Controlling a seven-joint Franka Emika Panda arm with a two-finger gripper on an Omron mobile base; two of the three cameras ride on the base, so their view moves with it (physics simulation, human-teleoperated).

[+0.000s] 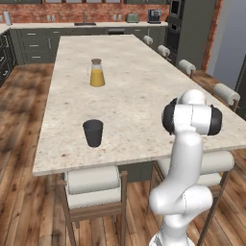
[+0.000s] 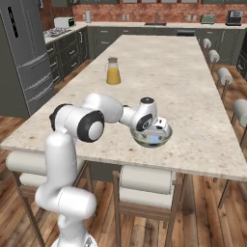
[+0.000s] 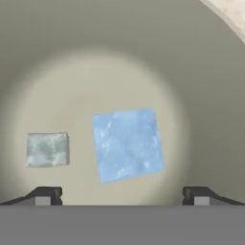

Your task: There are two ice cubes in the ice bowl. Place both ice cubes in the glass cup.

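The dark glass cup stands near the front left of the island counter. The pale grey-green ice bowl sits near the counter's front edge, and my hand hangs right over it. Looking down into the ice bowl, a large pale-blue ice cube lies at the middle and a smaller greenish-grey ice cube lies to its left. My gripper is open, its fingertips wide apart, short of the blue cube and just above the bowl's floor. Nothing is held.
A clear carafe of orange juice stands further back on the counter. Stools line the front edge and the right side. Cabinets and appliances run along the back wall.
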